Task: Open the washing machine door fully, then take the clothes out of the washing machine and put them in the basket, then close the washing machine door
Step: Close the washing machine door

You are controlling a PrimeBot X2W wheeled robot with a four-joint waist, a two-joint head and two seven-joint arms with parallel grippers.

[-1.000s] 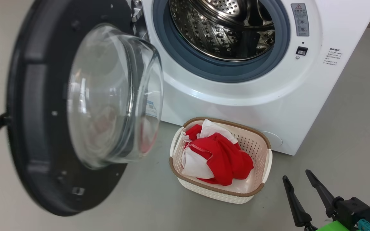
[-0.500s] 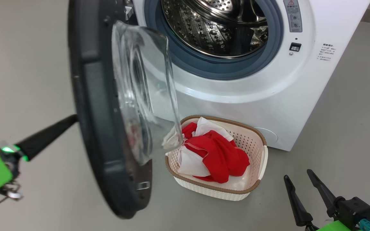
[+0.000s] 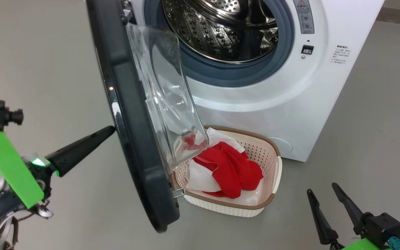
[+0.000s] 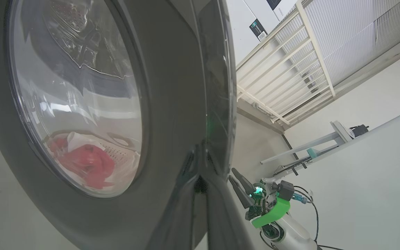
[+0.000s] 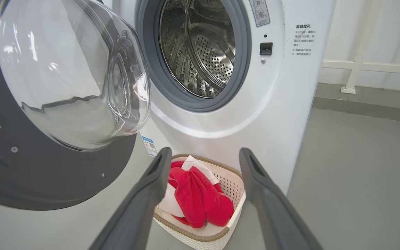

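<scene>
- Two jaws of the right gripper (image 3: 321,189) stand spread and hold nothing, high over the grey floor (image 3: 377,121), well apart from the basket.
- Left gripper (image 3: 109,132): tip touching the outer face of the round black-rimmed washing machine door (image 3: 134,139). Its jaws are pressed together.
- Door: partly open, its clear glass bowl overhanging the basket's left end.
- Red and white clothes (image 3: 231,170): heaped inside the cream perforated plastic basket (image 3: 227,208), which sits on the floor just before the white front-loading washing machine (image 3: 255,114).
</scene>
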